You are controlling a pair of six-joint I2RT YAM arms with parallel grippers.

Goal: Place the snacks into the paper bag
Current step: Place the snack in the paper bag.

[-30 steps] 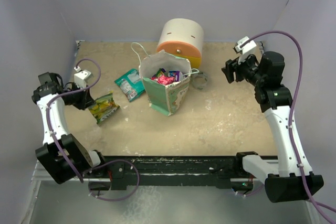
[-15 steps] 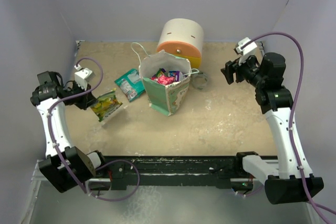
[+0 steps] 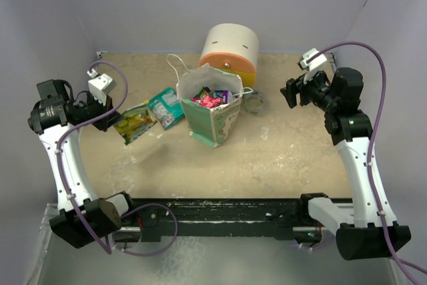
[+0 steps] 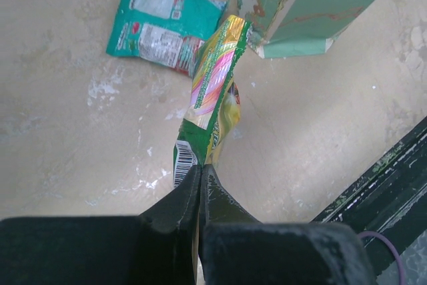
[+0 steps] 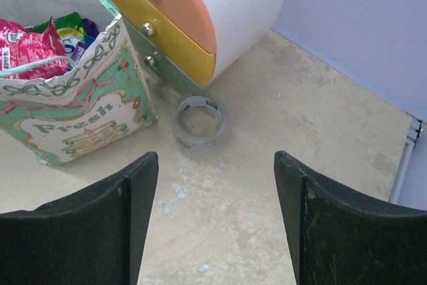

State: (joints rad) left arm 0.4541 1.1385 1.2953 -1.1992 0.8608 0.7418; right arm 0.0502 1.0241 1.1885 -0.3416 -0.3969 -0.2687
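Note:
My left gripper [image 3: 112, 122] is shut on the end of a yellow-green snack packet [image 3: 135, 120], lifted above the table left of the bag; in the left wrist view the packet [image 4: 213, 91] hangs out from my closed gripper [image 4: 200, 168]. A teal snack packet [image 3: 166, 107] lies flat beside it, also in the left wrist view [image 4: 163, 28]. The mint-green paper bag [image 3: 215, 120] stands upright at centre with pink, purple and green packets [image 3: 210, 97] inside; it also shows in the right wrist view [image 5: 73, 108]. My right gripper [image 3: 291, 93] is open and empty, raised to the right of the bag [image 5: 217, 165].
A round cream, orange and yellow drawer unit [image 3: 230, 50] stands behind the bag, also in the right wrist view [image 5: 200, 18]. A clear tape ring [image 3: 253, 102] lies right of the bag [image 5: 200, 120]. Grey walls enclose the table; a black rail [image 3: 227, 208] runs along its near edge.
My left gripper has lifted the yellow-green packet off the table and carried it up and toward the bag. The right arm has not moved.

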